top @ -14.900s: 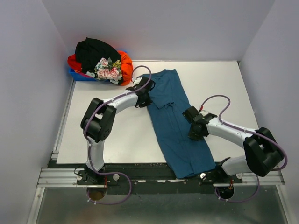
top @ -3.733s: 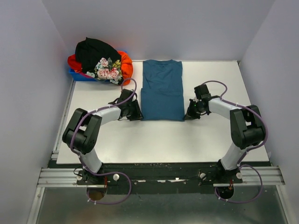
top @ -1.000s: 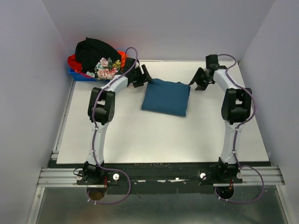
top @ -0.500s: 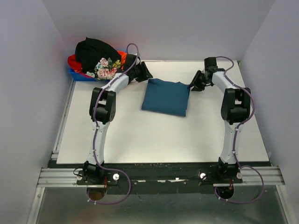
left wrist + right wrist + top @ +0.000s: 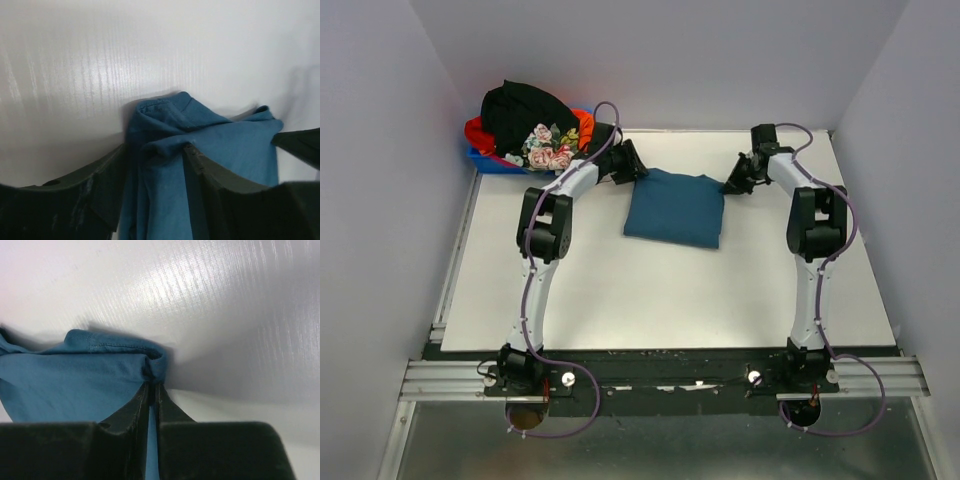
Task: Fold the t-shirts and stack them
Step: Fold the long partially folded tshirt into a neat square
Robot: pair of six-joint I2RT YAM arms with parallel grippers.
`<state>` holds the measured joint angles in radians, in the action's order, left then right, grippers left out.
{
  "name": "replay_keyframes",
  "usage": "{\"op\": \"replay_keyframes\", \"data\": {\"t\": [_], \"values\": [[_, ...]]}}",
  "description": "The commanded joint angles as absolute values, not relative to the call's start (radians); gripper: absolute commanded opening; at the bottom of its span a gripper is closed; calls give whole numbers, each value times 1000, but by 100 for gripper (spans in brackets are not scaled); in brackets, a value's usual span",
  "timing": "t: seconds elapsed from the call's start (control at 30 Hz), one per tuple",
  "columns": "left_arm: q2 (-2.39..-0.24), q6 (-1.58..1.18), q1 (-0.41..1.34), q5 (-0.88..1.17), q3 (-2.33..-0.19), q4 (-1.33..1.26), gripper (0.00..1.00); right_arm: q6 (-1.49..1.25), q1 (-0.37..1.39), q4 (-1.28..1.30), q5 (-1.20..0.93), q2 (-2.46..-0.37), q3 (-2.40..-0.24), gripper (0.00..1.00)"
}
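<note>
The dark teal t-shirt (image 5: pixel 675 208) lies folded into a small rectangle at the back middle of the table. My left gripper (image 5: pixel 628 172) is at its far left corner. In the left wrist view the left gripper (image 5: pixel 155 147) is open, its fingers (image 5: pixel 200 170) straddling a bunched fold of the teal t-shirt (image 5: pixel 210 145). My right gripper (image 5: pixel 732 185) is at the far right corner. The right wrist view shows that gripper (image 5: pixel 151 385) shut on the teal t-shirt (image 5: pixel 75 380), pinching its rolled corner. Black, orange-red and flowered t-shirts (image 5: pixel 535 130) are heaped at the back left.
The heap sits in a small blue bin (image 5: pixel 485 160) just off the table's back left corner. White walls close in the back and both sides. Both arms stretch far out from their bases at the near edge.
The right gripper's jaws have closed on the shirt's far right corner after sliding in toward it. The left gripper has shifted slightly onto the far left corner.
</note>
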<state>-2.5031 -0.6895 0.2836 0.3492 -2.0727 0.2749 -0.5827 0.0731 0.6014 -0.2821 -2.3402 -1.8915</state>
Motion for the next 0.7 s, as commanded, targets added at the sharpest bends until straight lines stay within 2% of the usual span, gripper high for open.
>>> {"op": "replay_keyframes", "data": {"t": [0.0,0.13,0.33,0.5,0.67], "values": [[-2467,-696,287,325,-2001,240,69,-572,83,634,-272,-2367,-1916,13],[-2349,-669,285,298,-1882,201,77,-542,101,652,-259,-2364,-1925,7],[-2183,-641,285,244,-1689,181,79,-528,133,644,-247,-2315,-1882,6],[-2068,-655,285,199,-1504,163,78,-535,153,612,-253,-2257,-1784,6],[-1950,-707,287,174,-1317,109,71,-555,199,557,-258,-2197,-1672,6]]}}
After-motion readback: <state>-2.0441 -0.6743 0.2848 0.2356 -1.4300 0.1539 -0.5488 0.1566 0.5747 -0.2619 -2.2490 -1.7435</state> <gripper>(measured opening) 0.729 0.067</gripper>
